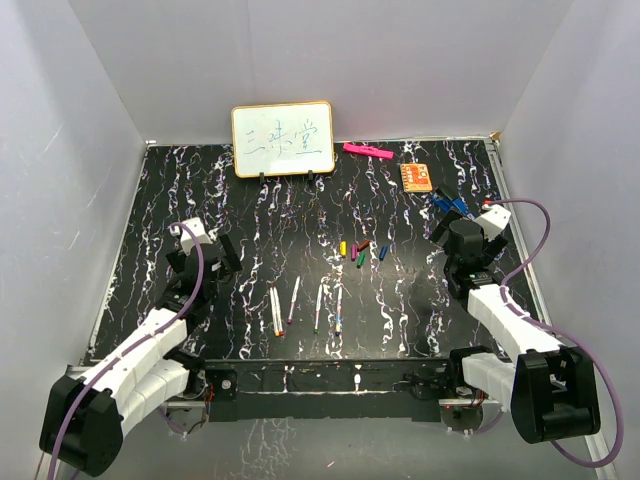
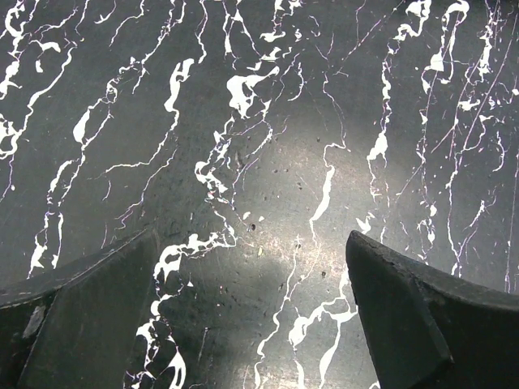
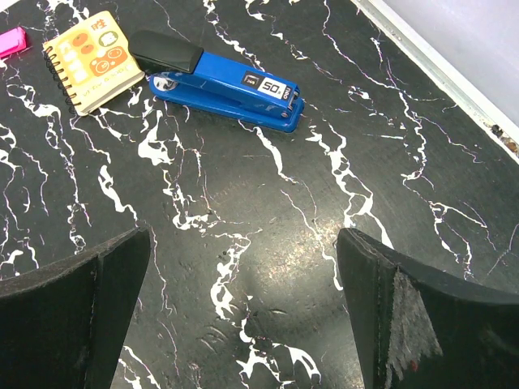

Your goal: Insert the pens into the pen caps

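Note:
Several white pens (image 1: 305,305) lie side by side on the black marbled table (image 1: 400,300), near its front middle. Behind them is a small cluster of pen caps (image 1: 360,251): yellow, magenta, red-brown, green and blue. My left gripper (image 1: 205,252) hovers open at the left, well left of the pens. In the left wrist view the gripper (image 2: 251,308) has only bare table between its fingers. My right gripper (image 1: 458,230) is open at the right, to the right of the caps. In its wrist view the gripper (image 3: 243,308) holds nothing. Neither wrist view shows pens or caps.
A small whiteboard (image 1: 283,139) stands at the back. A pink marker (image 1: 367,151) lies beside it. An orange notebook (image 1: 417,177) (image 3: 93,61) and a blue stapler (image 1: 450,205) (image 3: 219,81) sit just beyond my right gripper. White walls enclose the table.

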Motion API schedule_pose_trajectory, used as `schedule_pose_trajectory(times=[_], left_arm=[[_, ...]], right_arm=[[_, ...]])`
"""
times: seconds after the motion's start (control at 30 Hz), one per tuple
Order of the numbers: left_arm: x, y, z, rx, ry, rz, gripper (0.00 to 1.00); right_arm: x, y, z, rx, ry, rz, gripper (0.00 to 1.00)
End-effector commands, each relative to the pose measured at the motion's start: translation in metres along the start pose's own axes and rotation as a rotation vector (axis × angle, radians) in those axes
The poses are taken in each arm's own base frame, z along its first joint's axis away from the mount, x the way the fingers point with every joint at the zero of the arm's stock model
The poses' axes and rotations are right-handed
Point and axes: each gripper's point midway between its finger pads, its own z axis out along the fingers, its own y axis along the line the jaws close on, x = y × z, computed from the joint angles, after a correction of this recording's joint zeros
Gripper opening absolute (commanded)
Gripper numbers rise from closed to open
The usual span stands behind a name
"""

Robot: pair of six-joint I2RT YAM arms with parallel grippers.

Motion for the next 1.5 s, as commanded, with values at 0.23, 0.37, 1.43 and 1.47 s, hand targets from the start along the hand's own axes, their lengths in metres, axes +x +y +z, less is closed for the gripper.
schedule_pose_trajectory(times=[0.23, 0.37, 1.43, 1.47], left_arm=[[-0.003, 0.007, -0.004, -0.039, -0.011, -0.018, 0.99], [-0.005, 0.006, -0.003, -0.037, -0.016, -0.023, 0.99], [0.072, -0.059, -0.083, 0.087, 0.354, 0.136, 0.99], [0.075, -0.058, -0.086, 0.075, 0.368, 0.149, 0.99]], right_arm=[[-0.025, 0.011, 0.0, -0.021, -0.064, 0.046, 0.98], [-0.024, 0.011, 0.0, -0.02, -0.062, 0.045, 0.98], [-0.001, 0.019, 0.008, 0.149, 0.152, 0.146, 0.98], [-0.002, 0.019, 0.006, 0.146, 0.141, 0.146, 0.98]])
